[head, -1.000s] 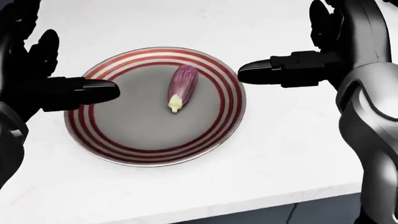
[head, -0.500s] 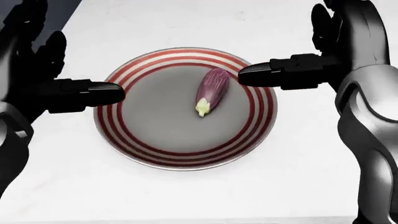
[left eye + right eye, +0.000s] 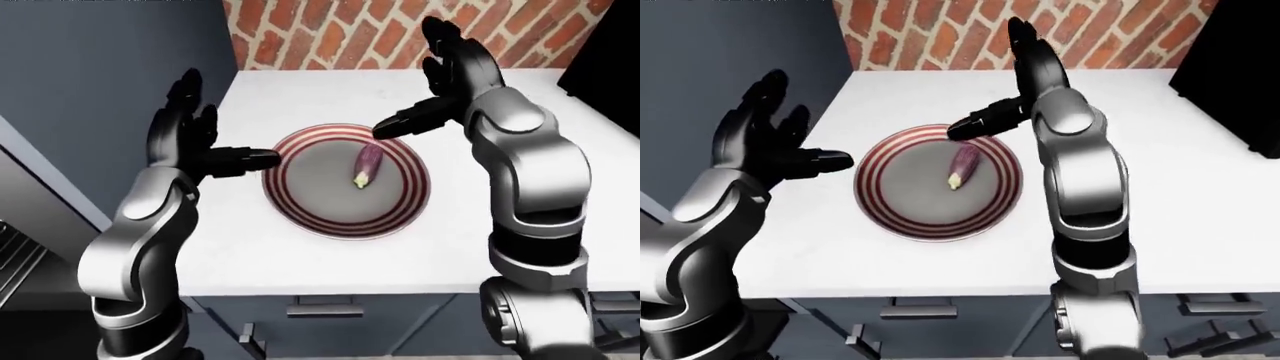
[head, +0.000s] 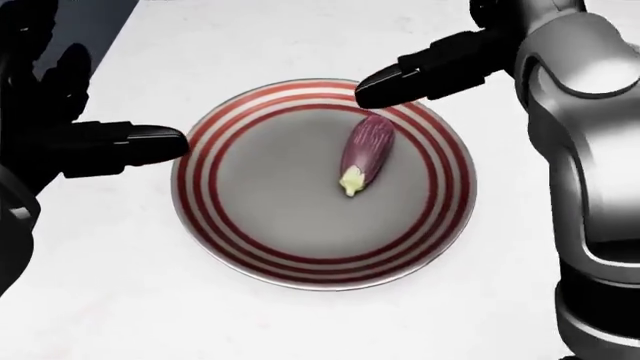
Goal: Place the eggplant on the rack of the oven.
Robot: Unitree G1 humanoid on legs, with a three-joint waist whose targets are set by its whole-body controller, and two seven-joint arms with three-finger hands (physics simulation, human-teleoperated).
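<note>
Brick wall [image 3: 330, 34] runs along the top of the left-eye view, and below it a white counter [image 3: 300, 247] fills most of the scene, with dark cabinet drawers [image 3: 940, 315] along its lower edge. Near the middle of the counter sits a round plate [image 4: 250, 247] with a grey centre and red and white rings round its rim. On the plate, right of its centre in the head view, lies the eggplant [image 4: 365, 150], purple and streaked, its pale green stem end pointing toward the bottom of the view and slightly left (nothing grips it). The left hand [image 3: 190, 146] hovers over the counter just left of the plate, its fingers spread wide, with one dark fingertip [image 4: 155, 142] reaching toward the plate's left rim. The right hand [image 3: 1025, 75] is raised above the plate's upper right side, also spread wide and holding nothing, its long finger [image 4: 410, 79] pointing left and down, so that in the head view the tip sits just above the eggplant's rounded end; whether it touches cannot be told.
</note>
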